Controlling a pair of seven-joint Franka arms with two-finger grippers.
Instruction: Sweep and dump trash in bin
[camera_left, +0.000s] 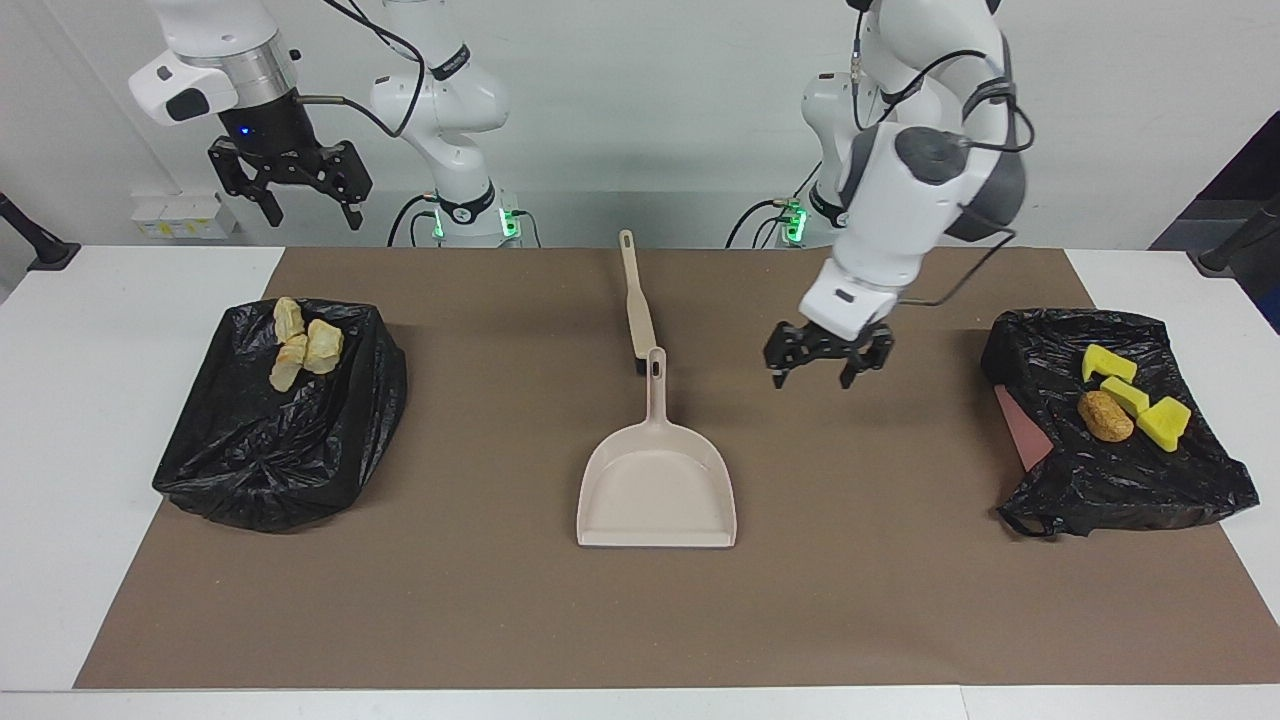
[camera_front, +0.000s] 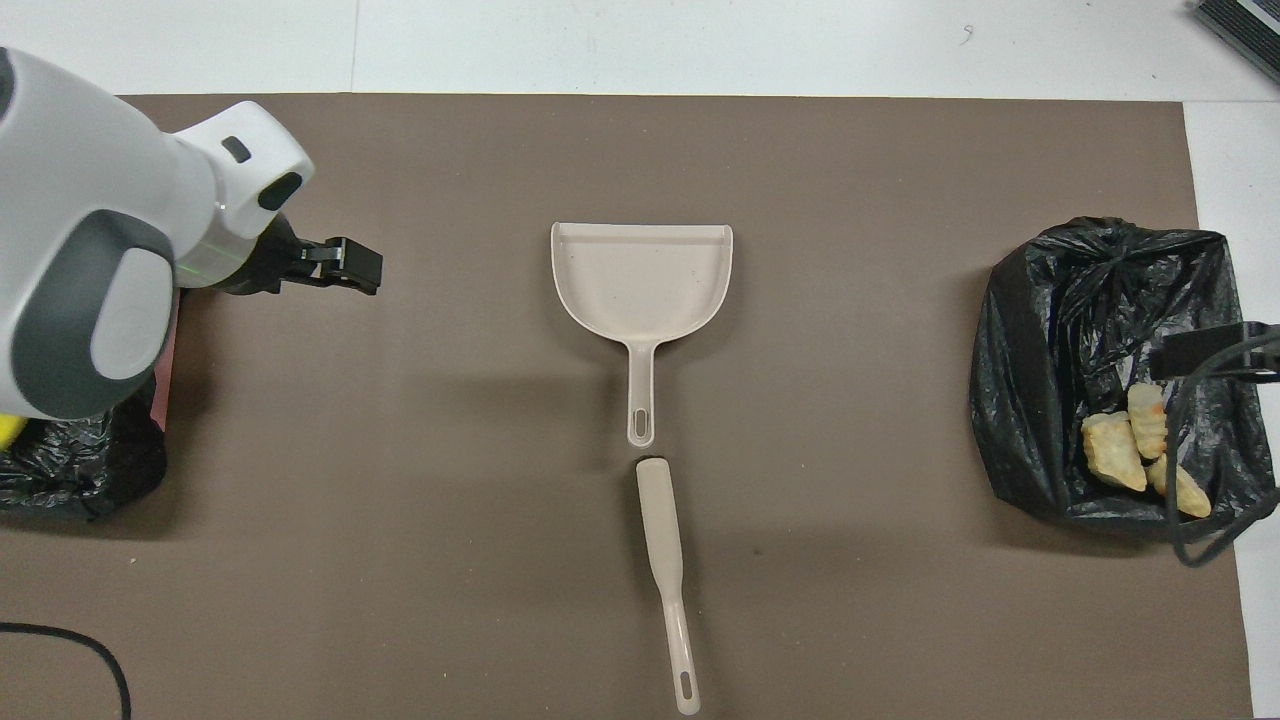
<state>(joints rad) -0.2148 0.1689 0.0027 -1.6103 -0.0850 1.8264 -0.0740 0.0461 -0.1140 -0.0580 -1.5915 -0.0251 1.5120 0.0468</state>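
The trash lies in two black-bagged bins. Tan bread chunks (camera_left: 303, 345) sit in the bin (camera_left: 250, 450) at the right arm's end, also in the overhead view (camera_front: 1125, 452). Yellow sponge pieces (camera_left: 1140, 400) and a brown roll (camera_left: 1104, 415) lie on the bag (camera_left: 1100, 480) at the left arm's end. My left gripper (camera_left: 812, 380) hangs open and empty over the mat between the dustpan and that bag, also in the overhead view (camera_front: 350, 268). My right gripper (camera_left: 312, 215) is open, empty and raised high over the bread bin.
The beige dustpan (camera_left: 655, 480) lies mid-mat with its handle toward the robots. The beige brush (camera_left: 637, 310) lies just nearer the robots, in line with that handle. A brown mat (camera_left: 860, 600) covers the white table. A reddish edge (camera_left: 1020, 425) shows under the sponge bag.
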